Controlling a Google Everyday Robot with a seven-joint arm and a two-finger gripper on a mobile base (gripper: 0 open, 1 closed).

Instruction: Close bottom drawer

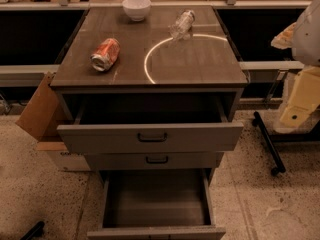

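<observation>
1. Your gripper (299,102) sits at the 3 o'clock edge of the view, a cream piece under a white arm housing (309,30), well apart from the cabinet (227,101). You cannot tell how far open it is or whether it holds anything.
2. At 6 o'clock you have the bottom drawer (156,204), pulled far out of the cabinet. Its deep grey box is open to view and its front is cut by the lower edge of the frame.
3. Just above it, the middle drawer (120,161) shows a small dark handle and is closed. Over that, the top drawer (100,138) stands partly pulled out, its wide front overhanging the middle one.
4. On the cabinet top (200,69) you see a white bowl (136,8) at 12 o'clock, an orange can (105,54) on its side at 10 o'clock, and a clear bottle (182,24) lying at 1 o'clock.
5. A cardboard box (42,109) leans beside the cabinet at 9 o'clock. A black bar (268,143) lies on the speckled floor at 4 o'clock.
</observation>
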